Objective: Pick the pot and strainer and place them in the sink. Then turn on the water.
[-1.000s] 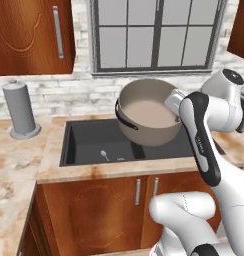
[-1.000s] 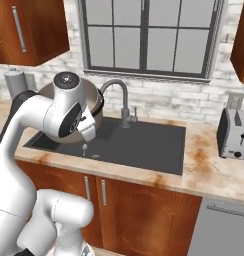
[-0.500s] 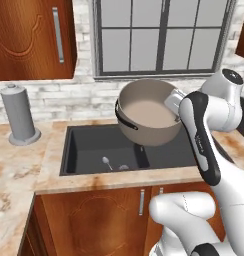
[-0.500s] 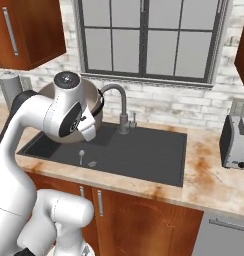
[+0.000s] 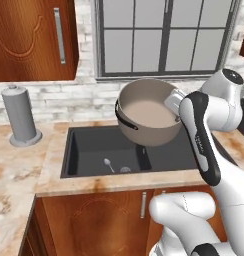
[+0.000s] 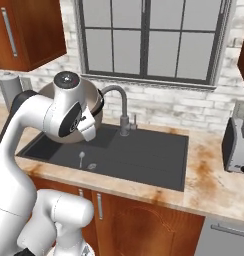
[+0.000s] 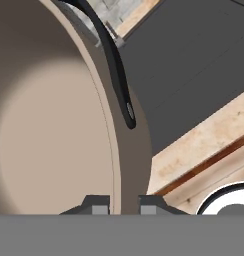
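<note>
A grey canister (image 5: 21, 117) is seen on the surface (image 5: 14, 175) at the left. The strainer (image 5: 110, 165) lies in the sink (image 5: 89, 150). The pot (image 5: 144, 112) is held tilted above the basin, its rim clamped by the closed gripper (image 7: 125, 202).

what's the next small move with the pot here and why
Probably lower it straight down into the basin. The wide round grey-taupe metal pot hangs tilted above the dark charcoal single-basin sink, its wall pinched between the end effector fingertips in the hand view. Something small and silvery already lies on the basin floor, so set the pot beside it.
</note>
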Motion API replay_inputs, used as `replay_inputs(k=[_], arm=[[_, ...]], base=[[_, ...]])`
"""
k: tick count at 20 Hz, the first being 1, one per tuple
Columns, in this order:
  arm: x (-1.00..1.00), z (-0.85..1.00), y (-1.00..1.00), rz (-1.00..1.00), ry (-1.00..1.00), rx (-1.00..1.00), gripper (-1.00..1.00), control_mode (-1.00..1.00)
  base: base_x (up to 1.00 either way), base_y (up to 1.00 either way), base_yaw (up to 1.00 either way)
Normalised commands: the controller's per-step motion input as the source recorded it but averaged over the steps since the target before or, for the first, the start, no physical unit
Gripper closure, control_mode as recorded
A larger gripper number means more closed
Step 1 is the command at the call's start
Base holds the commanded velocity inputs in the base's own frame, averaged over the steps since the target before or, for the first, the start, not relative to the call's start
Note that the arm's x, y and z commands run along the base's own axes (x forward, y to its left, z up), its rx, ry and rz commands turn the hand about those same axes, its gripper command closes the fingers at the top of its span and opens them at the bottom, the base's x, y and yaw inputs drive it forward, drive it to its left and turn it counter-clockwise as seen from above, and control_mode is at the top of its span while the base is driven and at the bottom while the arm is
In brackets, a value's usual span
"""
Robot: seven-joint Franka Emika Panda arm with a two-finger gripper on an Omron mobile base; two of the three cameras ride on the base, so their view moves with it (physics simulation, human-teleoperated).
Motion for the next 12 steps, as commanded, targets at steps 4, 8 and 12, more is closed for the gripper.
replay_inputs(k=[4,8,12], arm=[[0.00,0.00,0.00,0.00,0.00,0.00,1.00,1.00],[0.00,0.00,0.00,0.00,0.00,0.00,1.00,1.00],[0.00,0.00,0.00,0.00,0.00,0.00,1.00,1.00]], base=[[0.31,0.13,0.02],[0.30,0.11,0.02],[0.33,0.12,0.02]])
